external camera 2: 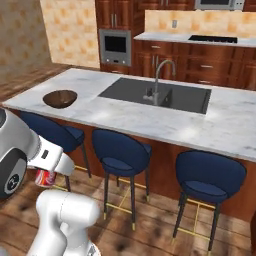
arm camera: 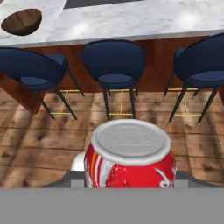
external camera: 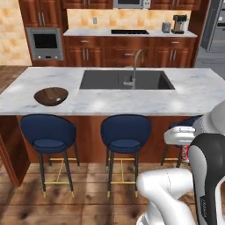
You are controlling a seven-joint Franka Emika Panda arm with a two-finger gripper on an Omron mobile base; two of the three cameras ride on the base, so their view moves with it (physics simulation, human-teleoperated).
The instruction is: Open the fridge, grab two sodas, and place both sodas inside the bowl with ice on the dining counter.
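Red and white soda can (arm camera: 130, 155): held upright in the gripper (arm camera: 130, 186), silver top toward the hand camera, jaws closed on its sides; also seen as a red sliver under the white hand in the left base view (external camera: 185, 153) and the right base view (external camera 2: 45, 177). It hangs low, below counter height, in front of the blue stools (external camera: 125, 134). Bowl (external camera: 51, 96): dark brown, round, resting on the white marble dining counter (external camera: 184, 94) near its left end, well apart from the can and gripper, left of the inset sink (external camera: 126, 80) and faucet (external camera: 134, 67). Floor: wood planks (arm camera: 39, 144).
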